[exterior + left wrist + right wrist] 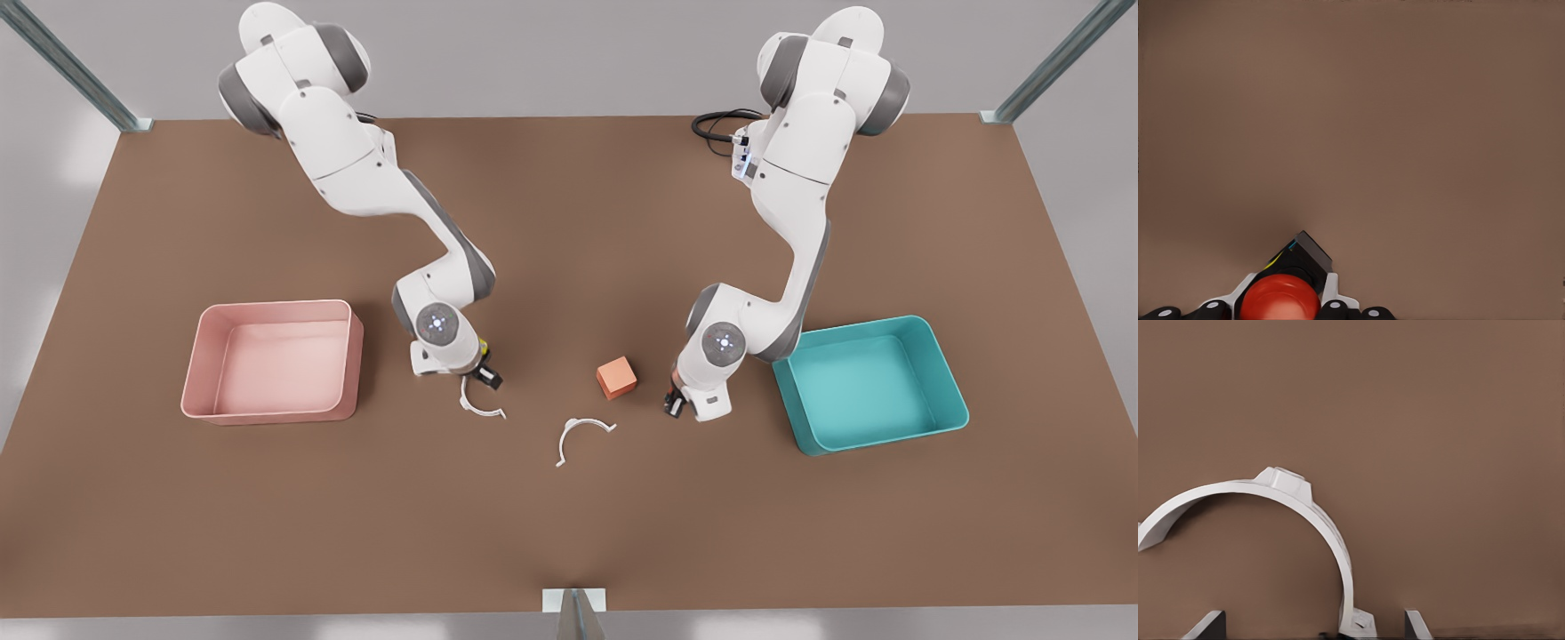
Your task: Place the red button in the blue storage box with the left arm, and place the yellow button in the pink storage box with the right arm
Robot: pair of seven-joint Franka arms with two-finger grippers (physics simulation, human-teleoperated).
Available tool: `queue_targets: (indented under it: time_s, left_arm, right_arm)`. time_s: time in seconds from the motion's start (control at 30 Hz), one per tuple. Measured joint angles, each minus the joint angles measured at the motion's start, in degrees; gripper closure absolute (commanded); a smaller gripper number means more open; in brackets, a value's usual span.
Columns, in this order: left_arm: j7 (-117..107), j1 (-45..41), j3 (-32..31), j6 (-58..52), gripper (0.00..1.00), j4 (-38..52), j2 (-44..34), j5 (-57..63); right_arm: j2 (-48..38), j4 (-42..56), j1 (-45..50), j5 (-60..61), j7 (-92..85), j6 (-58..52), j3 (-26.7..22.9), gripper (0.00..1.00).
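Red button (pixel 1279 301) sits clamped between the left hand (pixel 673 407) fingers (pixel 1335 308), low over the counter (pixel 569 533), at about 9 o'clock of the blue storage box (pixel 951 378). Salmon cube (pixel 616 377) just beside. Right hand (pixel 487 379) spread over a white clip (pixel 1305 513), at 3 o'clock of the pink storage box (pixel 200 356); yellow button possibly hidden.

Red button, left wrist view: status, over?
Left gripper shut on red-capped black-base button, beside teal plastic tray. Right gripper open over white curved clip. Salmon-orange cube near left gripper.
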Motion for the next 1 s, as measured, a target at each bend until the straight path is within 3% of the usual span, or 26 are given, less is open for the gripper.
queue_targets:
  time_s: [0.17, 0.4, 0.47, 0.5, 0.53, 0.6, 0.77, 0.8, 0.83, 1.0]
  left_arm:
    - [-2.9, 0.1, 0.3, -0.9, 0.49, 0.0, -1.3, 0.5]
    - [-0.9, 3.5, 4.4, -13.6, 0.51, 0.0, -12.6, 2.6]
    - [1.3, 6.7, 4.7, -17.1, 0.51, 0.0, -13.7, 3.8]
    - [2.6, 8.5, 4.8, -18.6, 0.51, 0.0, -13.8, 4.5]
    - [4.0, 10.2, 4.9, -19.8, 0.51, 0.0, -13.9, 5.1]
    - [7.0, 13.0, 5.3, -21.7, 0.51, -0.3, -13.5, 5.9]
    - [13.8, 15.3, 8.0, -24.3, 0.50, -1.6, -11.6, 7.0]
    - [15.1, 15.8, 8.2, -24.5, 0.17, -1.7, -11.5, 7.1]
    - [16.3, 16.1, 8.3, -24.8, 0.00, -1.7, -11.4, 7.1]
    - [21.7, 16.0, 8.3, -27.4, 0.00, 1.3, -11.9, 7.1]
  right_arm:
    - [-3.0, -4.1, 0.0, -0.4, 5.1, 3.1, 0.9, 0.00]
    - [-3.2, -6.1, 1.7, -0.4, 10.2, 7.3, 1.4, 0.00]
    - [-3.1, -6.0, 1.8, -0.3, 11.3, 7.9, 1.4, 0.24]
    - [-3.0, -6.0, 1.9, -0.3, 11.8, 8.2, 1.3, 0.55]
    - [-3.0, -6.0, 1.9, -0.3, 12.3, 8.4, 1.4, 0.64]
    - [-2.9, -5.9, 1.9, -0.2, 13.0, 8.8, 1.3, 0.70]
    - [-2.7, -5.8, 1.9, -0.2, 14.6, 9.8, 1.3, 0.69]
    - [-2.8, -5.7, 2.0, -0.2, 14.8, 9.9, 1.3, 0.69]
    - [-3.2, -5.6, 1.8, -0.3, 15.1, 9.9, 1.3, 0.69]
    - [-5.3, -2.9, -0.6, -0.5, 15.1, 7.0, 1.2, 0.69]
